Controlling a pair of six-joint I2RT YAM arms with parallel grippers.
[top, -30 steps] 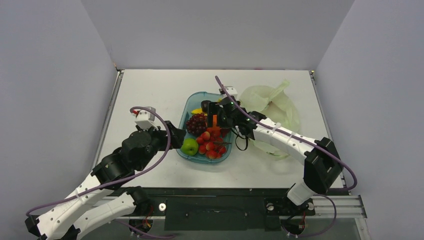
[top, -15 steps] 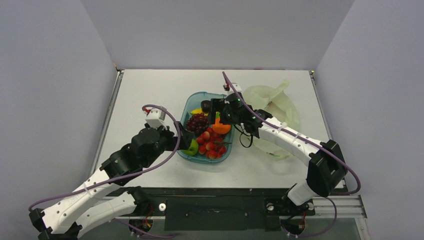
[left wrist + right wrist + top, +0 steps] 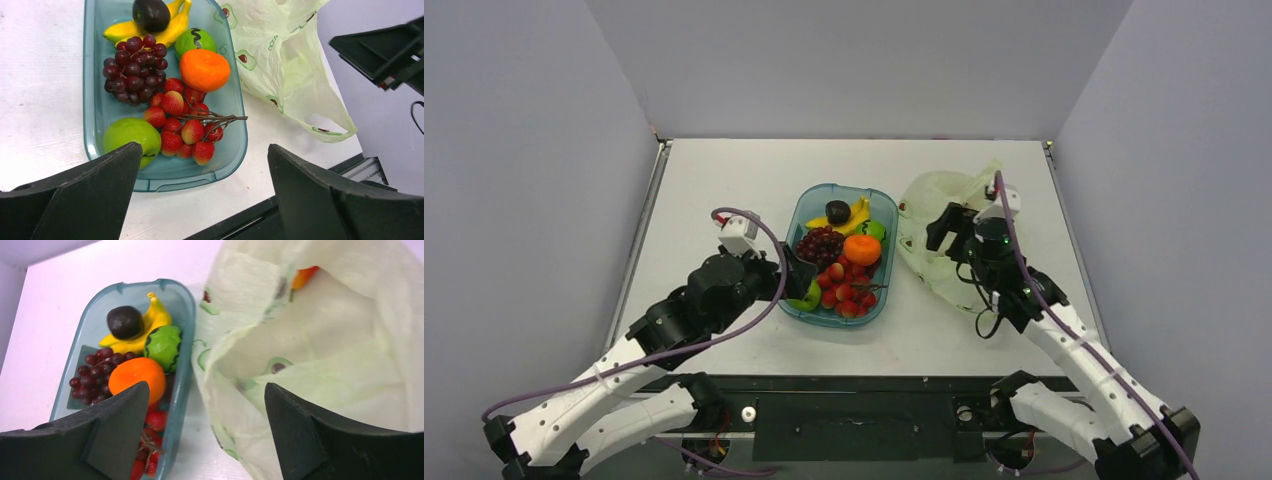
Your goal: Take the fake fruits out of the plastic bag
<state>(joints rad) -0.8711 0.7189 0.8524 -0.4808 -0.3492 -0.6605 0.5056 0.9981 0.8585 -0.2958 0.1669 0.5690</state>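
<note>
- Since a second ago, we see the left gripper (image 3: pixel 796 278) has edged up to the near left corner of the tray (image 3: pixel 880 203); its fingers are spread wide and empty, and the green apple (image 3: pixel 131 134) sits just ahead of one finger
- The orange (image 3: pixel 862 249), held over the tray a second ago, now lies in it, ahead of the left gripper and beside the grape bunch (image 3: pixel 818 244) and the red berry cluster (image 3: pixel 846 288)
- The right gripper (image 3: pixel 951 222) has swung off the tray; it hovers over the plastic bag (image 3: pixel 929 275), fingers apart, holding nothing
- We see a white table (image 3: pixel 724 190) with pale grey walls (image 3: pixel 844 60) on three sides
- Only the right wrist view shows an orange-red piece (image 3: pixel 305 275) inside the bag, ahead and to the right of the gripper; to its left lie the banana bunch (image 3: pixel 155 320), the plum (image 3: pixel 125 322) and the small green piece (image 3: pixel 163 347)
</note>
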